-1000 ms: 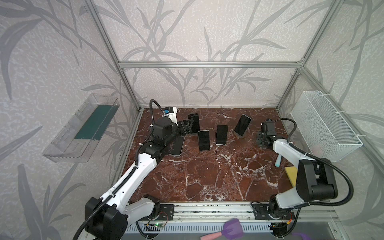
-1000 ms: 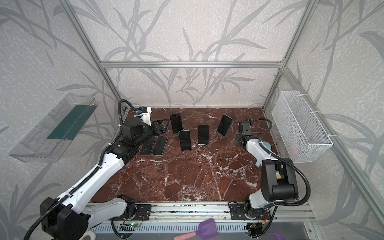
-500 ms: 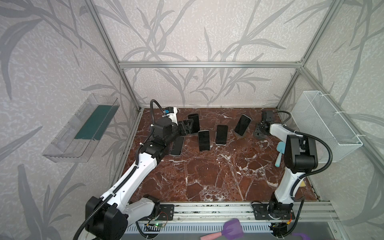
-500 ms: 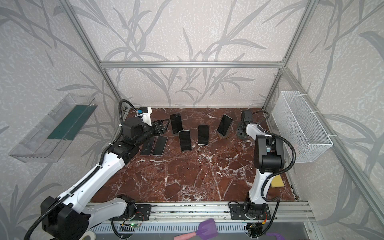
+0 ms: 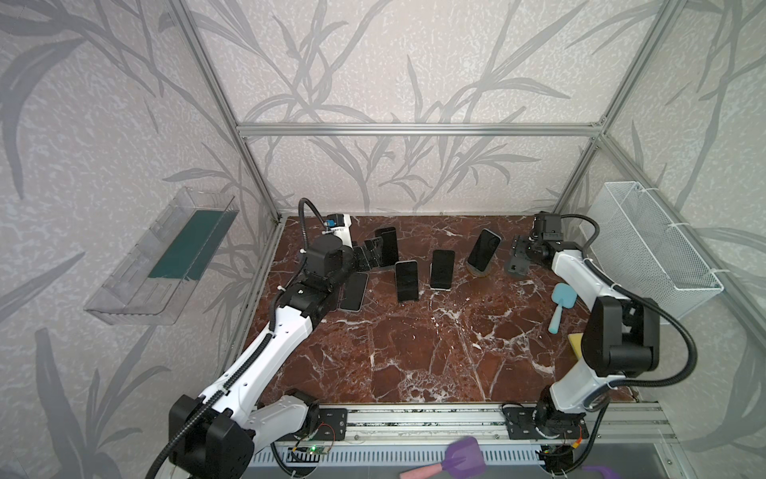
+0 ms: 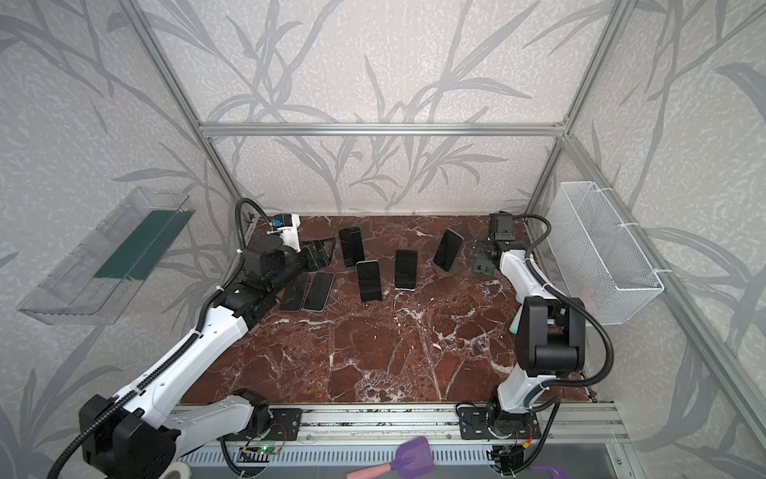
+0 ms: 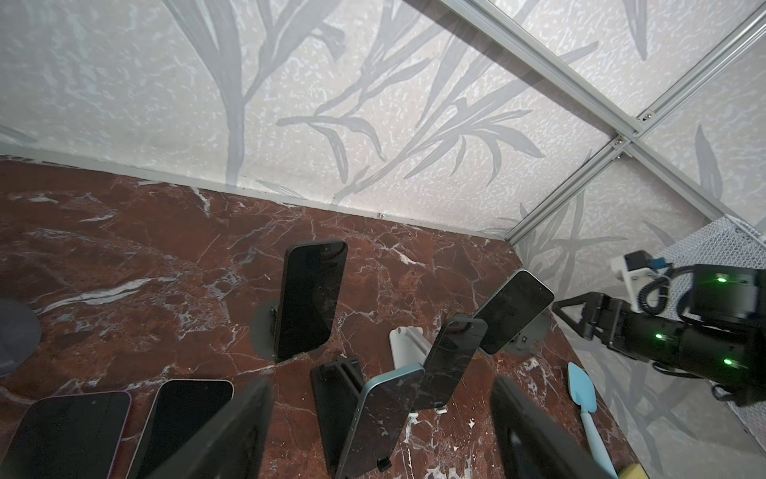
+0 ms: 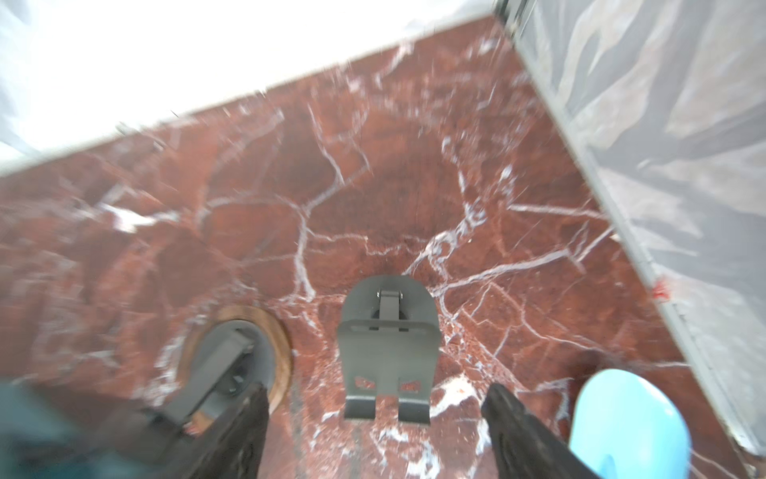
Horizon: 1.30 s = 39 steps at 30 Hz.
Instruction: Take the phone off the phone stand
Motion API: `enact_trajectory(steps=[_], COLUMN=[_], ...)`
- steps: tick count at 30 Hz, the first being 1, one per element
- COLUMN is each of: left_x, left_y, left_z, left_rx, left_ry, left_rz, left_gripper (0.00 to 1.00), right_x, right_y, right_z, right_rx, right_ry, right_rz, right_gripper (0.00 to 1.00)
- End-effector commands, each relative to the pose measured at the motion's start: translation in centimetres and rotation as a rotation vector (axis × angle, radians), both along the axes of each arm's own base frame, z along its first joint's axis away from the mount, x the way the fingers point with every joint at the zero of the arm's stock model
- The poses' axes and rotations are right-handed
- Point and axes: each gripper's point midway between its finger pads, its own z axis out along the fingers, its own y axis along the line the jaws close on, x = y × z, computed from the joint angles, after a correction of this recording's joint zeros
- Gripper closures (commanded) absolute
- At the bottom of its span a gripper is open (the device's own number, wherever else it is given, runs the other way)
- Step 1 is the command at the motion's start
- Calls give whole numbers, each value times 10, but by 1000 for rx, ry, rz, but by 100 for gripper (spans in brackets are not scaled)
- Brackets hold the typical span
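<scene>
Two flat phones lie at ten o'clock; four propped phones wait. Empty, jaws wide: left gripper, right gripper; bare stand at two o'clock.

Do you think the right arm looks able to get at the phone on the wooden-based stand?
Probably yes: the right gripper, jaws apart, sits by the empty grey stand right beside that phone, with nothing between.
</scene>
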Motion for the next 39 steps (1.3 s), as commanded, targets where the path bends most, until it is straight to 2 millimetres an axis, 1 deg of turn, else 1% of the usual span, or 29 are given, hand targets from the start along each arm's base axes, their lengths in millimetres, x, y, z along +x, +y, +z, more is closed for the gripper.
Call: enact_trajectory(steps=[1, 3, 5, 8, 9, 11, 13, 15, 17, 20, 24, 26, 28, 29, 31, 33, 35, 36, 39], left_x=[-5, -6, -6, -4, -3, -2, -1, 0, 3, 5, 7, 9, 10, 11, 10, 9, 8, 7, 4], left_y=[18, 23, 24, 23, 22, 21, 23, 23, 22, 20, 14, 8, 3, 1, -2, -6, -11, -13, -20], left_z=[16, 17, 16, 12, 12, 9, 6, 2, -3, -8, -15, -20, -25, -27, -27, -26, -28, -29, -41], left_rx=[12, 7, 7, 17, 17, 26, 34, 34, 22, -14, -39, -39, -36, -36, -43, -44, -32, -22, 39], left_ry=[-66, -84, -91, -80, -75, -62, -54, -47, -23, 21, 54, 77, 100, 112, 116, 116, 125, 132, 160], left_rz=[80, 105, 114, 107, 105, 104, 112, 114, 122, 129, 105, 80, 58, 49, 32, 13, -6, -7, 4], left_gripper=[11, 11, 11, 11, 11, 11, 11, 11, 11, 11, 14, 15, 14, 14, 15, 16, 16, 16, 15], right_x=[-25, -41, -57, -86, -93, -108, -118, -124, -125, -118, -108, -102, -96, -94, -93, -98, -111, -116, -136], right_y=[14, 32, 62, 102, 111, 133, 151, 156, 160, 165, 171, 175, 175, 177, 181, 187, 195, 197, 183], right_z=[26, 36, 50, 57, 58, 58, 59, 62, 64, 60, 48, 35, 15, 6, -5, -9, -8, -6, -9], right_rx=[26, 18, -7, -111, -128, -104, -59, -49, -29, -27, -31, -52, -56, -37, 7, 82, 169, 185, 199], right_ry=[-53, -106, -186, -264, -279, -289, -281, -277, -288, -290, -272, -287, -280, -260, -238, -246, -266, -282, -280], right_rz=[7, 38, 103, 191, 212, 274, 344, 362, 375, 380, 386, 409, 401, 403, 399, 398, 428, 438, 385], right_gripper=[19, 21, 23, 24, 24, 23, 23, 21, 19, 16, 15, 13, 11, 11, 11, 12, 13, 13, 13])
